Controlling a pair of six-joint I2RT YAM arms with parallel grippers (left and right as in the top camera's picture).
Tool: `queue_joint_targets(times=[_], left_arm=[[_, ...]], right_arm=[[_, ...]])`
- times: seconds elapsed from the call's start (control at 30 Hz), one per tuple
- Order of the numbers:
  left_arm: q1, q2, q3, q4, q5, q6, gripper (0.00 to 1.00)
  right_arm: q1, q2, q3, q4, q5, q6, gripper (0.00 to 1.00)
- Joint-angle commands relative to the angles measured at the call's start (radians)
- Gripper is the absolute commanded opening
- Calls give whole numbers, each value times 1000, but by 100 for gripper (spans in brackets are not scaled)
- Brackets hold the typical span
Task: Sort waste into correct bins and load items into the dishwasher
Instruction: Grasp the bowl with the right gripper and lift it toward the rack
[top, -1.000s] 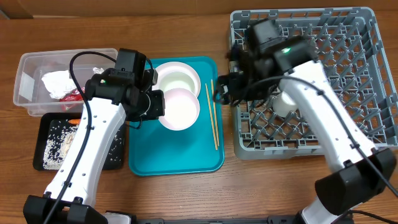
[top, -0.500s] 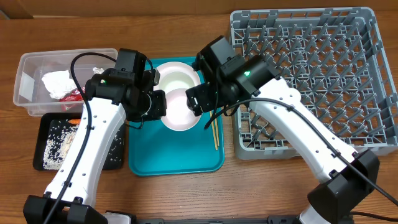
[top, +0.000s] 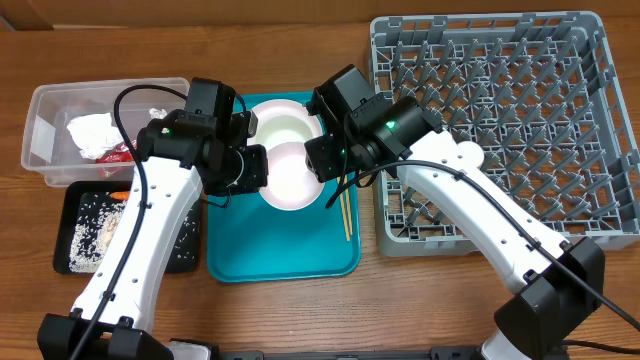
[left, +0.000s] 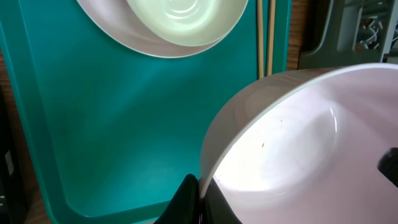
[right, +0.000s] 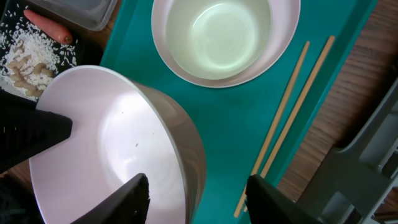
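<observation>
A teal tray (top: 280, 255) lies just left of the middle of the overhead frame. It is a rectangle with rounded corners and a low raised rim, its long sides running top to bottom. Its surface is smooth and faintly glossy. In both wrist views it fills most of the background. Under it is a brown wooden table (top: 430, 300), with the grain running left to right. The table reaches every edge of the overhead frame and shows as a narrow strip beside the tray's rim at the right of the right wrist view.

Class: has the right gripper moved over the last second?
Yes. The right gripper went left, from the rack's left edge to the bowl over the tray.
</observation>
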Motion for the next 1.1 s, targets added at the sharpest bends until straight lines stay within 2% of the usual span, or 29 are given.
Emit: queue_joint_targets(times=[0.0, 0.1, 0.3, 0.73, 0.93, 1.0, 1.07], left_arm=[[-8, 1, 23, 14, 42, -6, 4], [-8, 1, 23, 35, 65, -6, 4], [-8, 1, 23, 51, 69, -6, 4], [-8, 1, 23, 75, 58, -6, 4], [-8, 1, 23, 87, 61, -6, 11], [-8, 1, 23, 89, 61, -6, 20], [-8, 1, 23, 92, 62, -6, 33]], right_arm=[[1, -3, -4, 2, 7, 1, 52], [1, -3, -4, 0, 7, 1, 52], [1, -3, -4, -9, 7, 1, 44], [1, -3, -4, -11, 7, 1, 7], [1, -3, -4, -11, 7, 0, 4], [1, -3, -4, -10, 7, 0, 4], [1, -3, -4, -10, 6, 0, 4]])
